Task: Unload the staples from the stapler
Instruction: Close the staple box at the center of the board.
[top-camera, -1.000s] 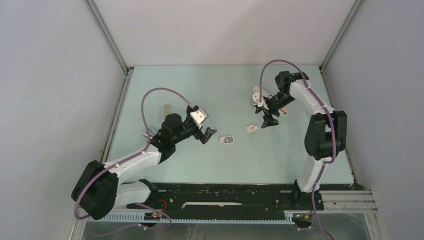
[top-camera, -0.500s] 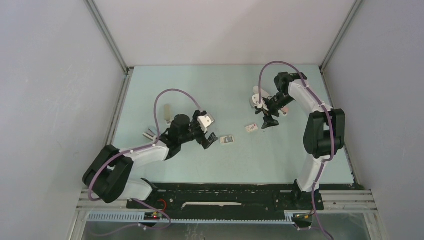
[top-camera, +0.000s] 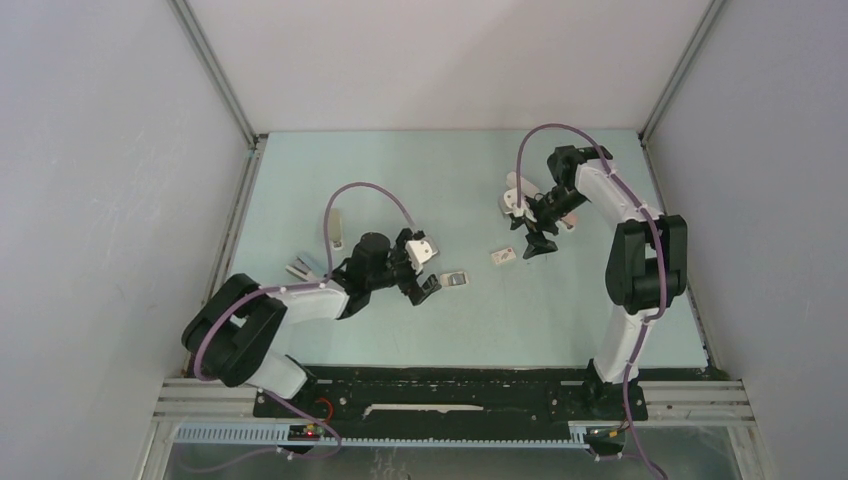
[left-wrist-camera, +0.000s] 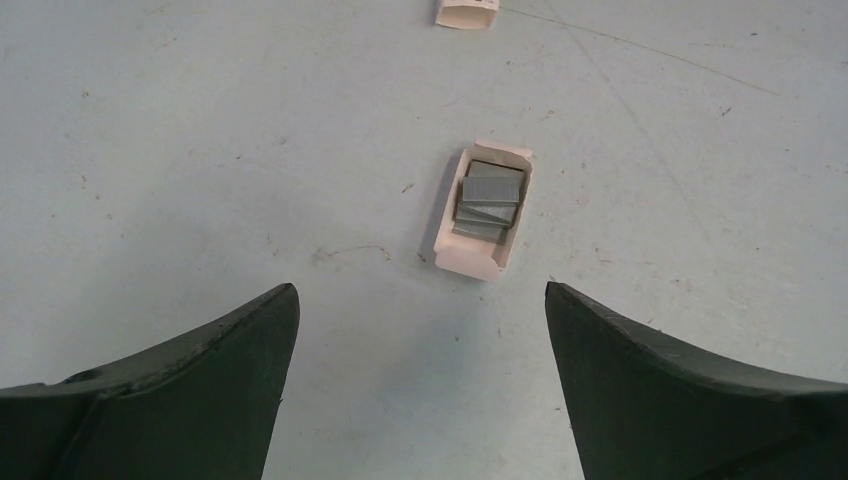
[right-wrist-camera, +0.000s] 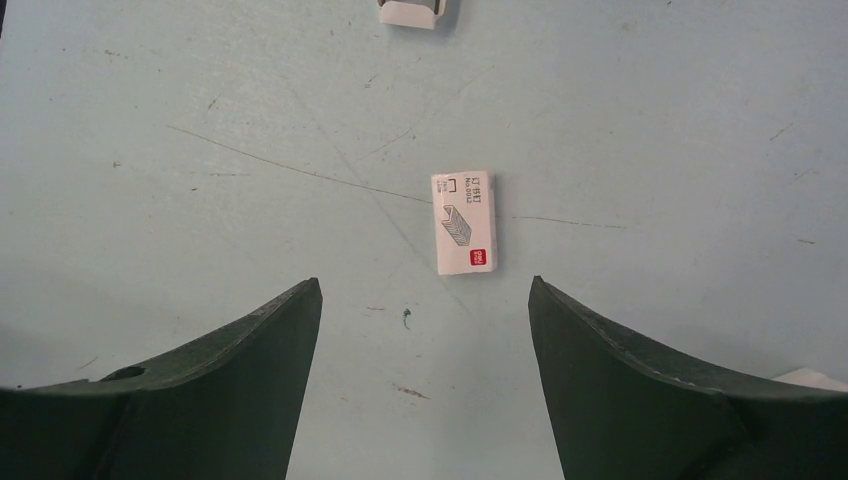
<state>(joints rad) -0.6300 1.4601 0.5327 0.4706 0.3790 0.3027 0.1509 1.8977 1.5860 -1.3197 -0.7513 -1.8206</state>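
Observation:
Several short grey strips of staples (left-wrist-camera: 488, 200) lie in a small open white tray (left-wrist-camera: 452, 255) on the pale green table. My left gripper (left-wrist-camera: 420, 287) hovers just short of the tray, open, with only bare table between its fingers; from above, the left gripper (top-camera: 428, 284) sits right beside the tray (top-camera: 455, 279). My right gripper (right-wrist-camera: 424, 281) is open too, above a closed white staple box (right-wrist-camera: 465, 222). Two pale things at the table's left, a long one (top-camera: 335, 226) and a grey-white one (top-camera: 300, 268), are too small to tell which is the stapler.
The closed box (top-camera: 505, 256) lies between the two grippers. A small pale thing (top-camera: 570, 221) rests under the right forearm. Metal-framed side walls run along the table's left edge (top-camera: 235, 230) and right edge (top-camera: 675, 230).
My left arm has lowered its open gripper next to the tray of staples. The right arm has hardly moved.

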